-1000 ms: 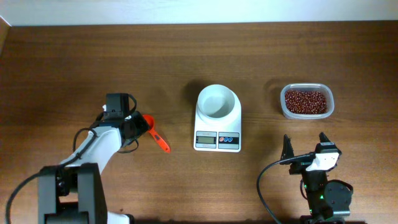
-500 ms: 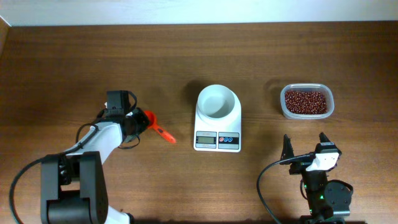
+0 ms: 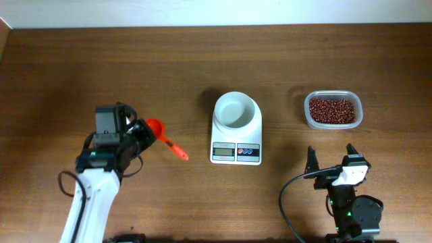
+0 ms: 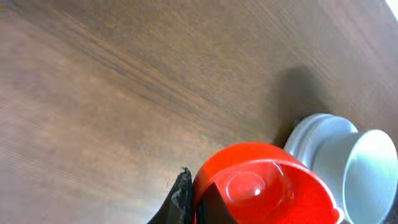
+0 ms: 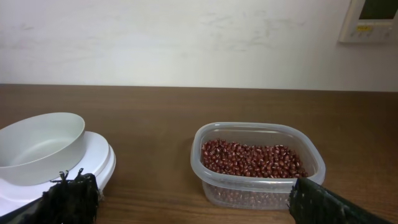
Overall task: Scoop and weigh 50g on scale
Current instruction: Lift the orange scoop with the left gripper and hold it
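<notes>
**A:** What just changed on your left?

**B:** Your left claw (image 3: 138,133) has clenched on the red scoop (image 3: 160,135), gripping it at the cup end. The arm has lifted up from the table and taken the scoop with it. I judge the pick-up done, so scooping toward 50 g can begin.

**A:** And the arm's pose?

**B:** The forearm runs up from the near edge of the table (image 3: 270,61), wrist angled right. The scoop is empty, handle pointing down-right. In the middle, the scale (image 3: 236,143) carries an empty bowl (image 3: 236,111). The beans (image 3: 331,110) all lie in the clear tub (image 3: 306,111) at far right, well apart from the scoop. You must cross past the scale to reach them. Your right claw (image 3: 331,158) sits released, fingers wide, just below the tub.
</notes>
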Robot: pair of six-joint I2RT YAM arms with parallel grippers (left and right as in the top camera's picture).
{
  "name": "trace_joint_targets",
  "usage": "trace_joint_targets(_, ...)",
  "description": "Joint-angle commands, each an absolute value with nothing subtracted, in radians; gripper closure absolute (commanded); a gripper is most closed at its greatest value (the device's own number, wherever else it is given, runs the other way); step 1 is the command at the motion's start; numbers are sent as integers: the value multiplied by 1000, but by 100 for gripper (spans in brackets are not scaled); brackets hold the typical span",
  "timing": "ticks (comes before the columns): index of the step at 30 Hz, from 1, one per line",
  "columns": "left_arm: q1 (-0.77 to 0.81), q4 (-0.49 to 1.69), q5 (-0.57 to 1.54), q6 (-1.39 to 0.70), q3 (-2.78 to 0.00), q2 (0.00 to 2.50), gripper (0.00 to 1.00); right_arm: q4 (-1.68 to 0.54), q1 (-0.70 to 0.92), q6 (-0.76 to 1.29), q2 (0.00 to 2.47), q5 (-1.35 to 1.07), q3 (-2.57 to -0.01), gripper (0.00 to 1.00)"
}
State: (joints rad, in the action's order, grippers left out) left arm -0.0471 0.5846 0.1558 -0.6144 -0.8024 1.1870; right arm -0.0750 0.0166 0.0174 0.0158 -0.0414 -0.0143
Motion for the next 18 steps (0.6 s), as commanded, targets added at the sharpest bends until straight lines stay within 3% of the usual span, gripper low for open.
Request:
trace_joint_targets(1,-49,642,149,-613,-801,1080,100,-77,21,11,9,-33,-6,1)
trace_joint_targets(14,-49,695,149,-614,-801,991,100,-77,21,11,9,-33,-6,1)
trace_joint_targets(18,-49,735,128,-710,-801,991,100,-77,21,11,9,-33,-6,1)
